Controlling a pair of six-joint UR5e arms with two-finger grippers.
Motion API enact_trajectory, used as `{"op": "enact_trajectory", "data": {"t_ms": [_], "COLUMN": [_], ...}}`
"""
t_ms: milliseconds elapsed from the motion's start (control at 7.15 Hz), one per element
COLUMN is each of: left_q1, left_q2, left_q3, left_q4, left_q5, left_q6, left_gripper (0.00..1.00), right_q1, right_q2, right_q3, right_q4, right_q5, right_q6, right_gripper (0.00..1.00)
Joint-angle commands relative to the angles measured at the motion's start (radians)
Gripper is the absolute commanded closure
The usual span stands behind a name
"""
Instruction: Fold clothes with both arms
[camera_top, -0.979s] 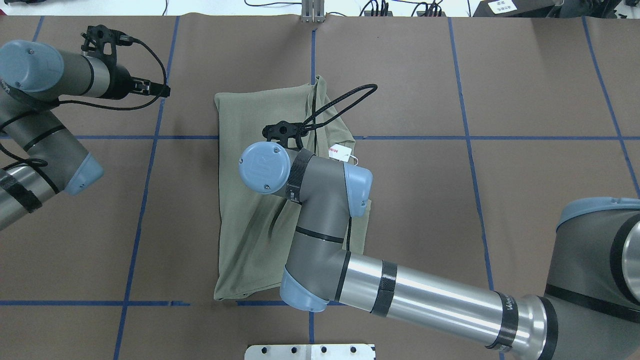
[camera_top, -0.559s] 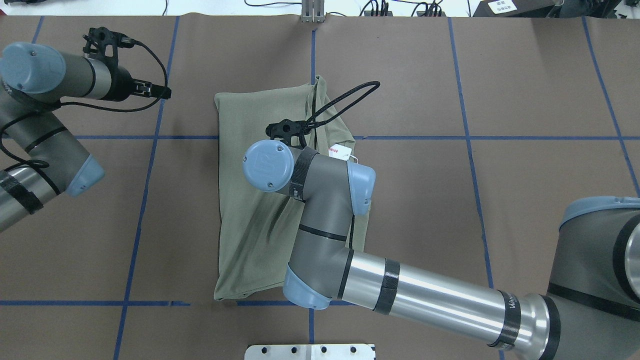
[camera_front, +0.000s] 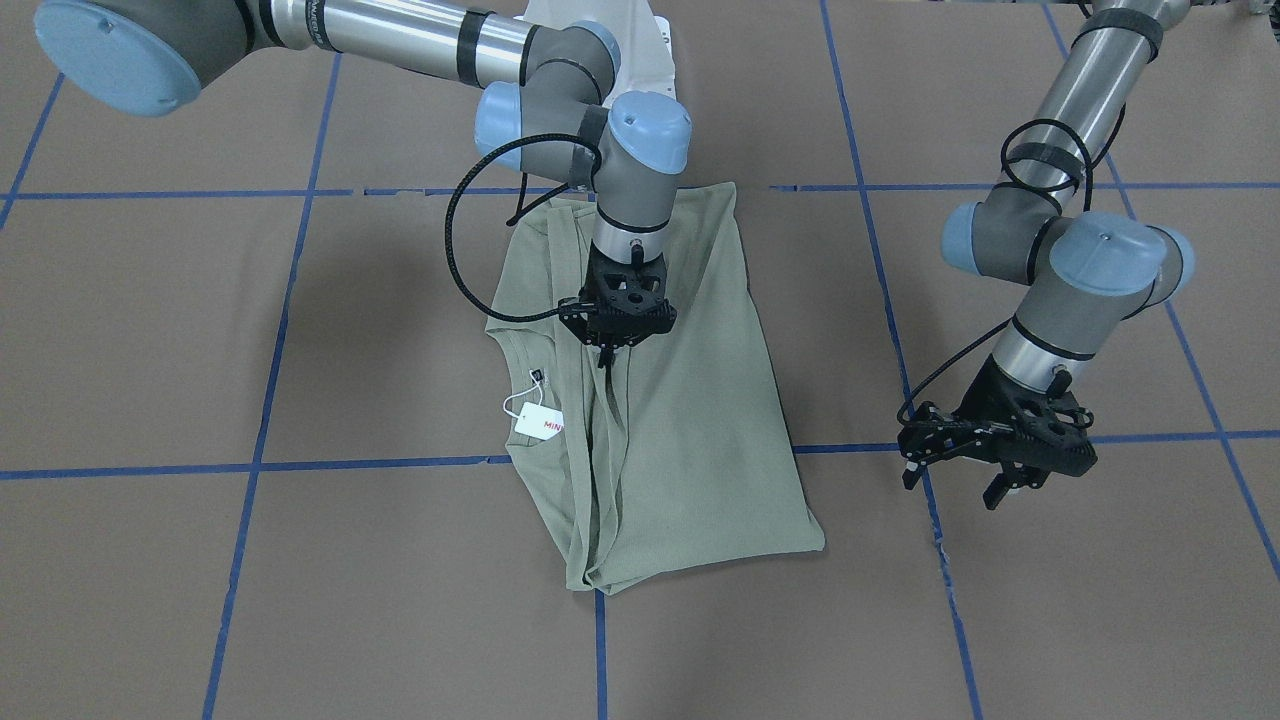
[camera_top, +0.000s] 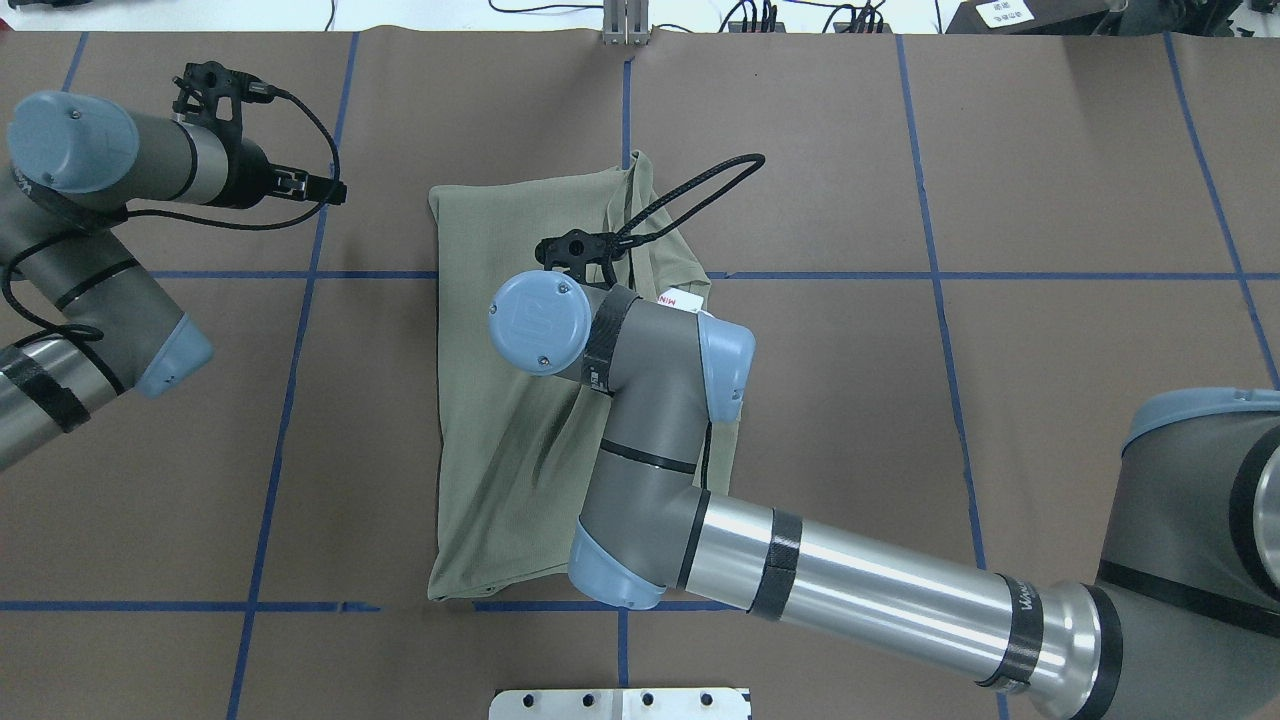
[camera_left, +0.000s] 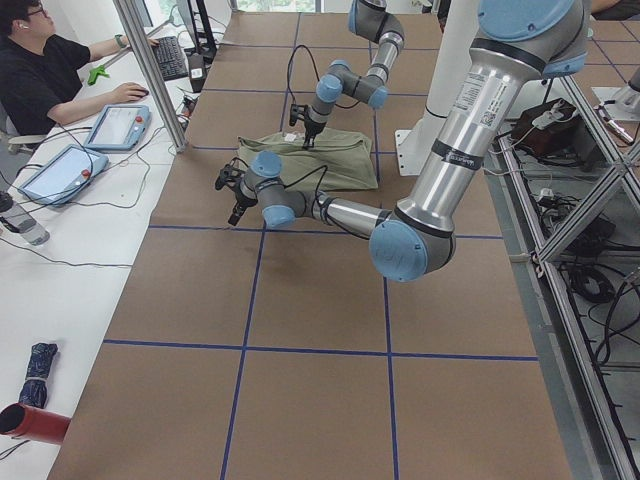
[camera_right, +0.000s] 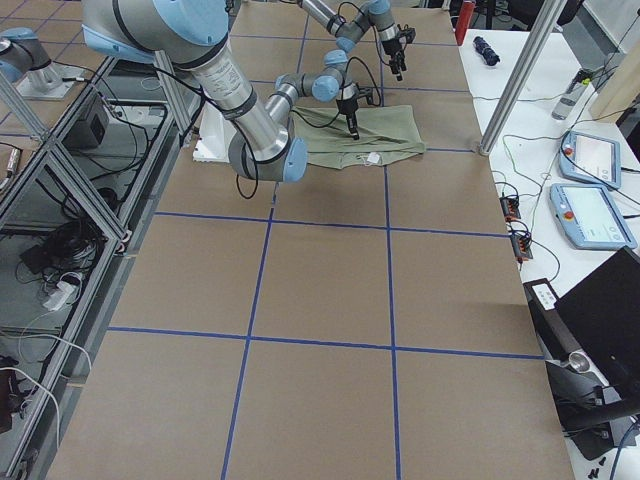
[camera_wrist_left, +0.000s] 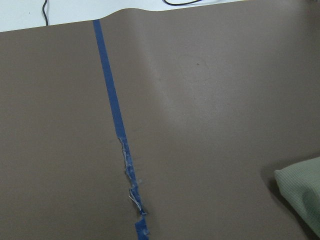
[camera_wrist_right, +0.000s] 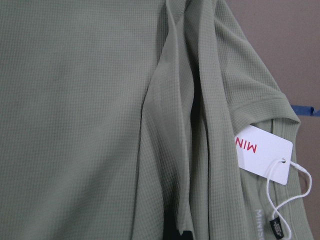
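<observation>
— Where's the shirt (camera_front: 690, 420) sitting?

— Flat on the brown table (camera_front: 300, 580), folded into a long panel, straight beneath the right gripper (camera_front: 606, 362). Those jaws are pressed together and point down at a raised ridge of cloth running along the fold. I can't tell from here whether any cloth is actually pinched between them.

— And that white tag (camera_front: 538, 421)?

— It lies just beside those jaws, at the collar, on the side facing away from the other arm. There's red lettering on it.

— What about the left gripper (camera_front: 1003, 485)?

— It hangs over bare table, well apart from the shirt, with only one corner of the cloth off to its side. The jaws are wide open with nothing in them. A strip of blue tape (camera_wrist_left: 112, 110) runs below them, frayed partway along.
</observation>
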Motion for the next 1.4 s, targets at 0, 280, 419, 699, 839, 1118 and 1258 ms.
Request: {"op": "enact_trajectory", "data": {"t_ms": [0,280,419,699,839,1118,1258], "left_q1": [0.004,0.004,0.004,0.004,0.004,0.012,0.013], "left_q2": [0.000,0.000,0.000,0.000,0.000,0.000,0.000], "left_q3": [0.000,-0.001,-0.001,-0.001,-0.001,-0.001,0.000], "left_q4": [0.000,0.000,0.000,0.000,0.000,0.000,0.000], "left_q5": [0.001,0.001,0.001,0.001,0.001,0.001,0.001], "left_q6": [0.000,0.000,-0.002,0.000,0.000,0.000,0.000], "left_gripper": [0.00,0.00,0.00,0.00,0.00,0.00,0.00], "right_q1": [0.037,0.045,0.045,0.018,0.017,0.001,-0.060], "right_q2": [-0.033,-0.222,-0.283,-0.302,-0.288,-0.285,-0.288], "right_q3": [0.027,0.226,0.283,0.285,0.296,0.426,0.425], "right_q4": [-0.002,-0.002,0.000,0.006,0.014,0.003,0.001], "right_q5": [0.009,0.010,0.005,-0.004,-0.003,0.038,0.040], "right_q6": [-0.003,-0.089,-0.087,-0.084,-0.083,0.006,0.079], "right_gripper": [1.00,1.00,1.00,0.01,0.00,0.00,0.00]}}
